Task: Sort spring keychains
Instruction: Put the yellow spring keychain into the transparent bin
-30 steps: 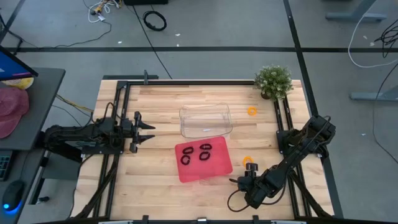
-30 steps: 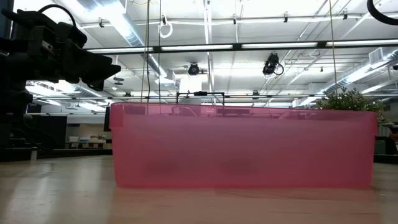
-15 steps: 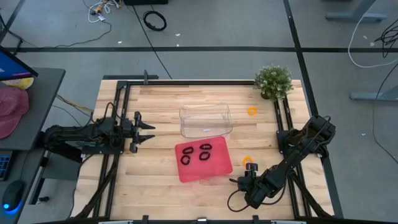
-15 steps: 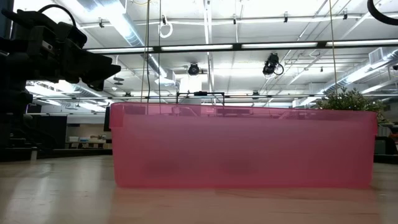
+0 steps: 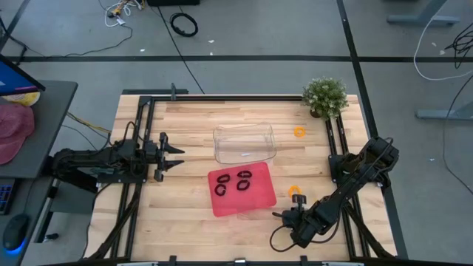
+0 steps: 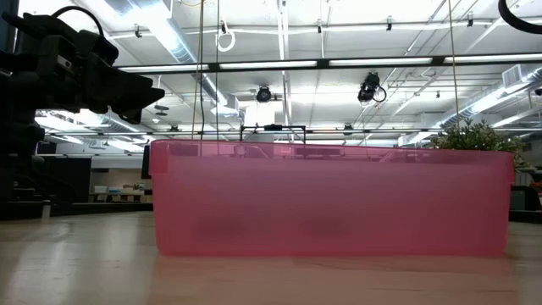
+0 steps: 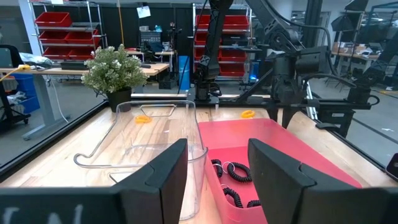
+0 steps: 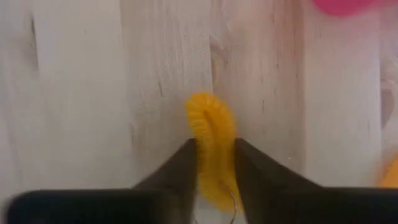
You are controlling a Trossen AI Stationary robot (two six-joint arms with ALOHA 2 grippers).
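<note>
While the left gripper [image 5: 176, 157] hangs idle over the surface's [image 5: 185, 203] left side, fingers apart and holding nothing, the action is down at the near right corner! Right gripper [image 8: 214, 163] has its dark fingers pinched on an orange spring keychain [image 8: 210, 134], the coil squeezed upright between them against the wood. Another orange keychain [image 5: 296, 192] lies just beside the red tray [image 5: 225, 205], and one more [image 5: 299, 132] sits near the potted plant [image 5: 324, 96]. Black keychains [image 5: 244, 175] rest inside the red tray, with the clear bin [image 5: 244, 143] just behind it.
</note>
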